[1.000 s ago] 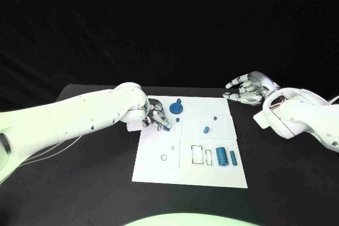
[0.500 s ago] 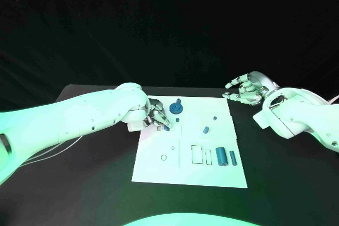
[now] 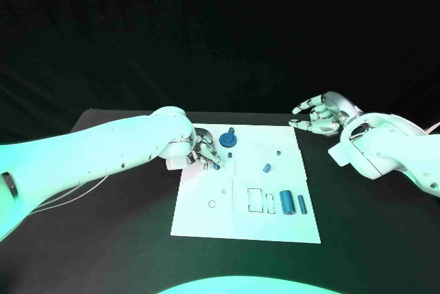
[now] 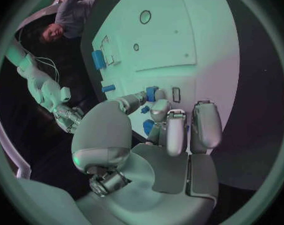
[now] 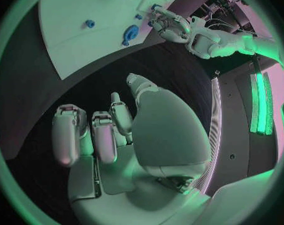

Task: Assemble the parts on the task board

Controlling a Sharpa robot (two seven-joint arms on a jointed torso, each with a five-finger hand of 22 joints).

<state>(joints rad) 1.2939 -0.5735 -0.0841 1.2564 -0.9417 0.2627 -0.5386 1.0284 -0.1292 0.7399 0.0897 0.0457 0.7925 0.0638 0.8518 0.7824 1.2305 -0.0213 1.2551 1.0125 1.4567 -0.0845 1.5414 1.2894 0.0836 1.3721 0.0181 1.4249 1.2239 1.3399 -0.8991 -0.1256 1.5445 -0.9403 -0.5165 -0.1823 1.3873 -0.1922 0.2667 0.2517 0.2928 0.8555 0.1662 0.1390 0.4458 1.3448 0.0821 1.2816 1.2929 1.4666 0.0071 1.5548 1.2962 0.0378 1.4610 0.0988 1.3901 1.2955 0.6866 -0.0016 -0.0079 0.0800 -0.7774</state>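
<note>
The white task board (image 3: 206, 221) lies in the middle of the table. My left hand (image 3: 203, 151) is over its far left part and pinches a small blue part (image 3: 215, 166) between thumb and a finger, raised above the board; the left wrist view shows this part (image 4: 152, 92) at the fingertips. A blue gear (image 3: 228, 140) stands just beyond the hand. Two small blue pieces (image 3: 267, 168) sit mid-board, and two blue cylinders (image 3: 288, 203) lie at the near right. My right hand (image 3: 320, 116) hangs with fingers spread and holding nothing, past the board's far right corner.
Outlined slots (image 3: 259, 201) and small holes (image 3: 213, 204) mark the board's near half. Black table (image 3: 367, 230) surrounds the board. The right wrist view shows the board (image 5: 73, 30), the gear (image 5: 130, 33) and my left hand (image 5: 173, 27) across it.
</note>
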